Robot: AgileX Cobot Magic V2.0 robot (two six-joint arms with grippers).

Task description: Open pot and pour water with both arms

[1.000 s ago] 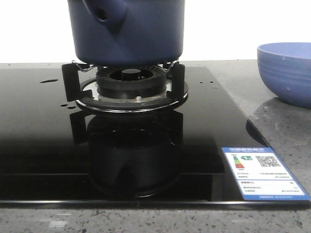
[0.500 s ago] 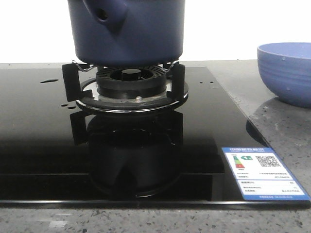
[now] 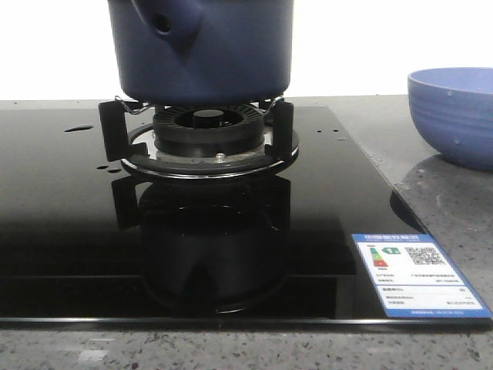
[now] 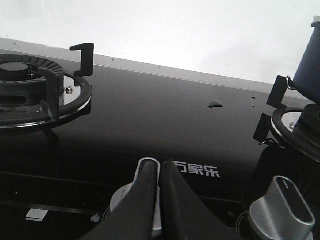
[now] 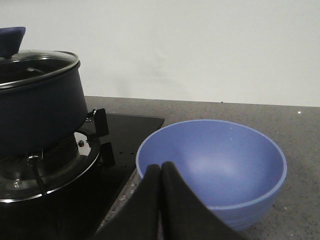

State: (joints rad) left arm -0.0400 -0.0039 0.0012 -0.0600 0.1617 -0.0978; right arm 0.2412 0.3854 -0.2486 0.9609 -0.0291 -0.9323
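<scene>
The dark navy pot (image 3: 200,50) stands on the burner's pot stand, its tubular side socket (image 3: 162,23) facing the front. In the right wrist view the pot (image 5: 35,110) carries a glass lid (image 5: 37,62) with a blue knob (image 5: 11,40). A sliver of the pot (image 4: 307,65) shows in the left wrist view. My left gripper (image 4: 160,167) is shut and empty, low over the hob's front edge above a silver knob (image 4: 132,197). My right gripper (image 5: 161,170) is shut and empty, just in front of the blue bowl (image 5: 212,167). Water drops (image 4: 215,104) lie on the black glass.
The black glass hob (image 3: 69,216) has a second bare burner (image 4: 30,90) to the left and another silver knob (image 4: 282,210). The blue ribbed bowl (image 3: 454,116) sits on the grey speckled counter (image 3: 439,200) right of the hob. An energy label (image 3: 416,274) is stuck at the hob's front right corner.
</scene>
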